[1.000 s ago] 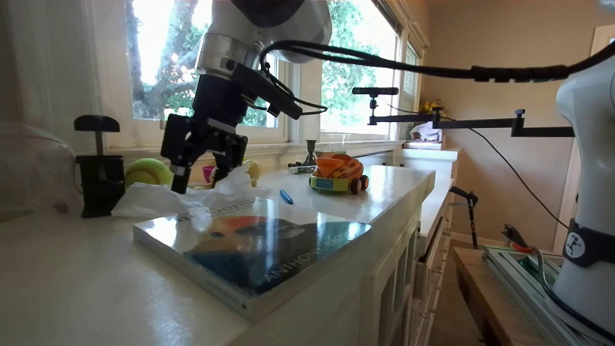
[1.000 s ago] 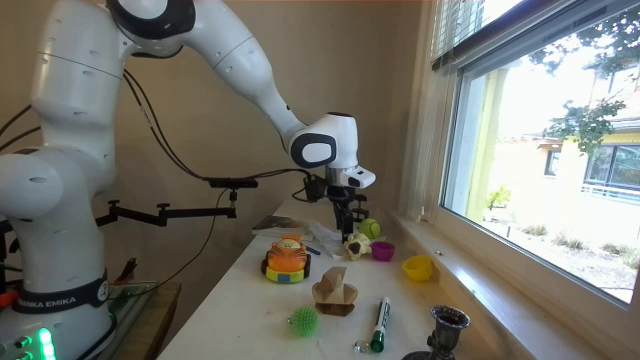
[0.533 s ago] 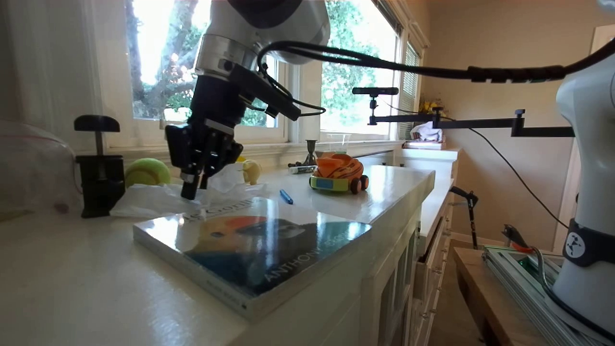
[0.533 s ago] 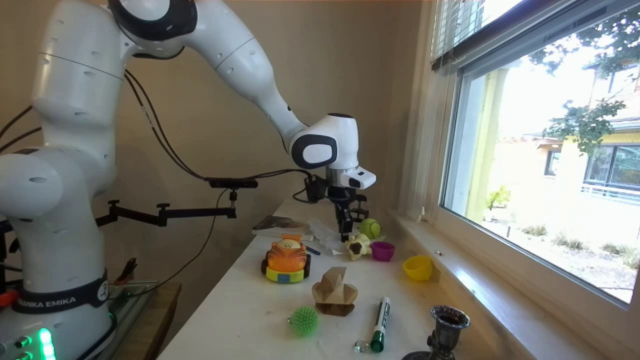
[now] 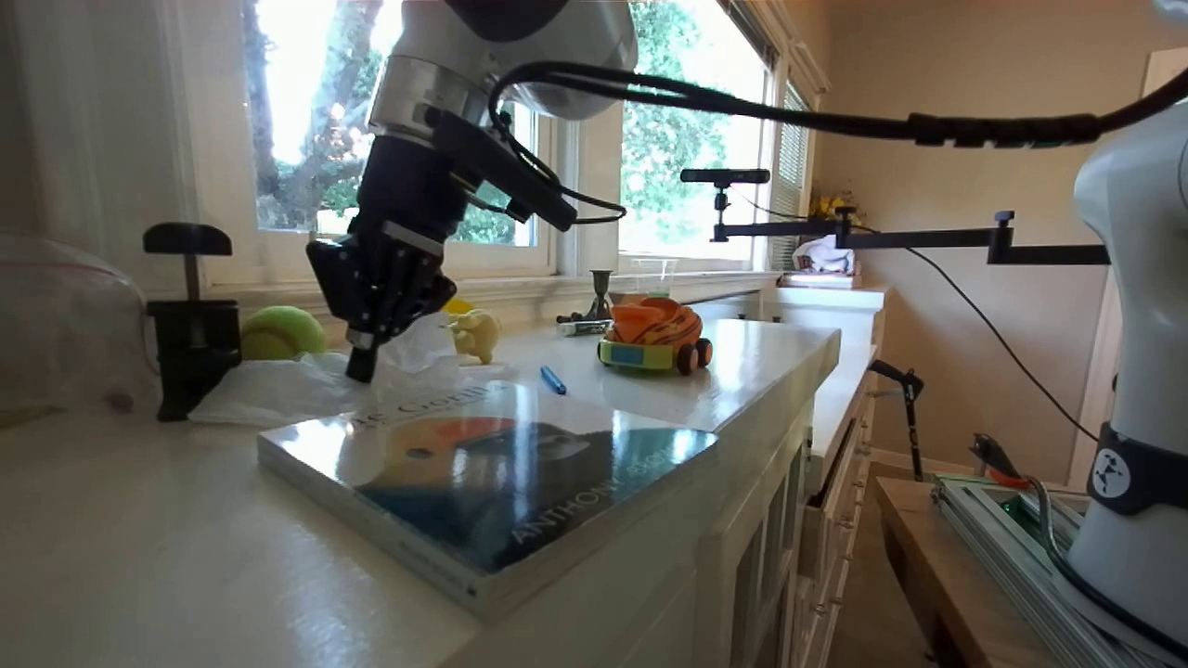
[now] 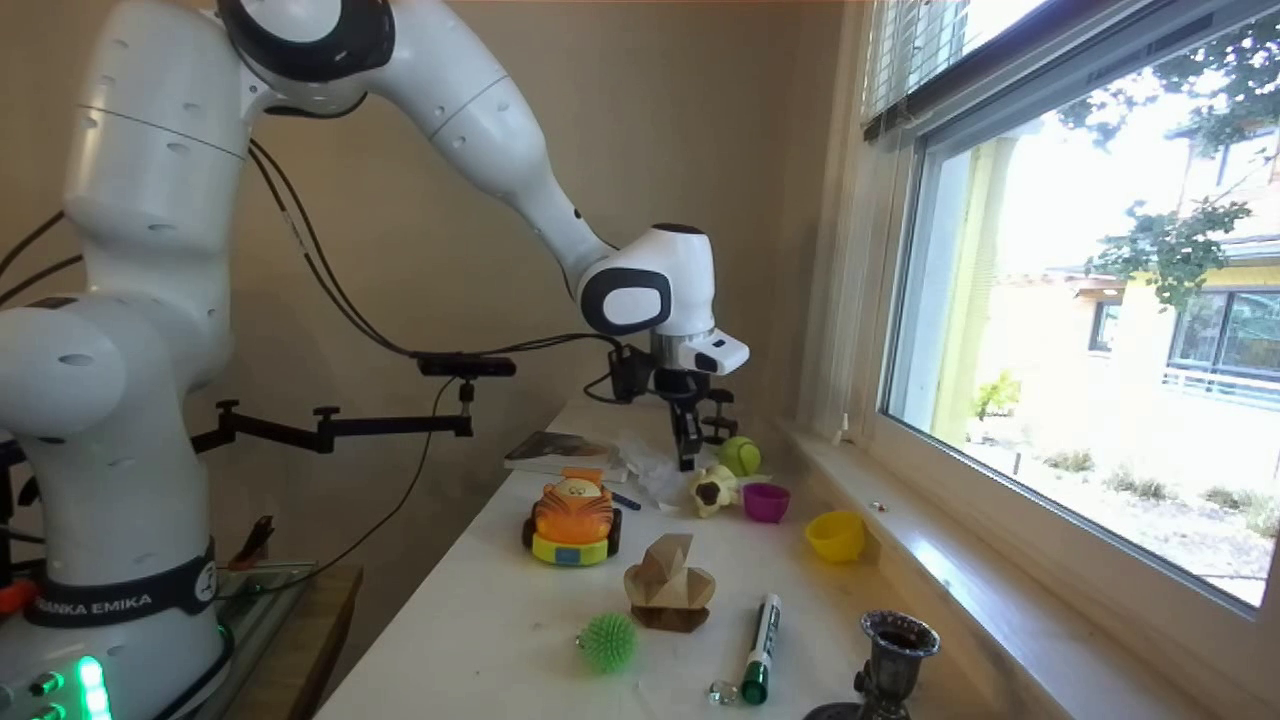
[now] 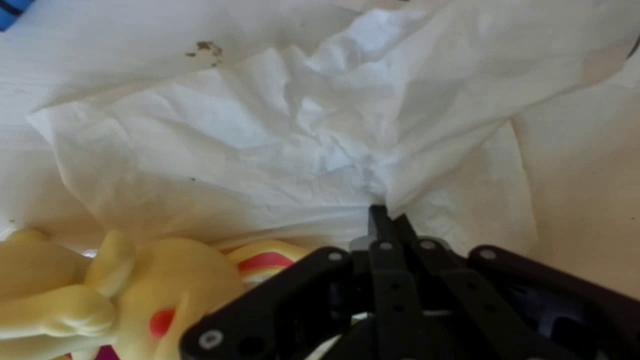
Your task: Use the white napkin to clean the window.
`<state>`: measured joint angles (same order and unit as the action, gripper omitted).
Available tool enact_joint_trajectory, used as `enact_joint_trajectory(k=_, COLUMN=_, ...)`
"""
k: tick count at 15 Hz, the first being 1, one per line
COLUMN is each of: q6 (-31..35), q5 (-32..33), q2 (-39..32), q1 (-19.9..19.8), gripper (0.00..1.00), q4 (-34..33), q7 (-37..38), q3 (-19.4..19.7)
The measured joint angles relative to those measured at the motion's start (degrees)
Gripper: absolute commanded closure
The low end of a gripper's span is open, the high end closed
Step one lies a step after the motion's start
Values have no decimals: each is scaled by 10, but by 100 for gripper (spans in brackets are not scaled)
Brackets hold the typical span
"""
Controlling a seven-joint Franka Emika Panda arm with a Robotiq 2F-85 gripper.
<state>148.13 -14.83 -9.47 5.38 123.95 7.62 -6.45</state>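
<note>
Napkin (image 7: 240,145), one, white, lies crumpled on one counter (image 6: 480,640) between one book (image 5: 492,482) and one yellow toy (image 7: 185,280), a fold pinched in the clenched gripper (image 7: 390,215); two small cups (image 6: 836,538) stand nearer the window (image 6: 1060,340)

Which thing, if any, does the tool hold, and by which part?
The tool holds the white napkin by a pinched fold, away from its visible corners, where creases meet.

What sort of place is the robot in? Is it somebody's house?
Maybe a room in a home, though I can't be sure: daylight comes through a big window, an orange toy car sits on the white counter, and there are cabinet doors below.
</note>
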Motion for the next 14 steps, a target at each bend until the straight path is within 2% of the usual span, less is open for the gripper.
enact_joint_trajectory(k=6, q6=0, q5=-12, q2=35, q1=2, gripper=100, q4=-3, q7=-1, q3=-22)
enact_joint_trajectory(k=14, q6=0, q5=-26, q2=103, q1=2, gripper=100, q4=2, q7=-9, q3=-23)
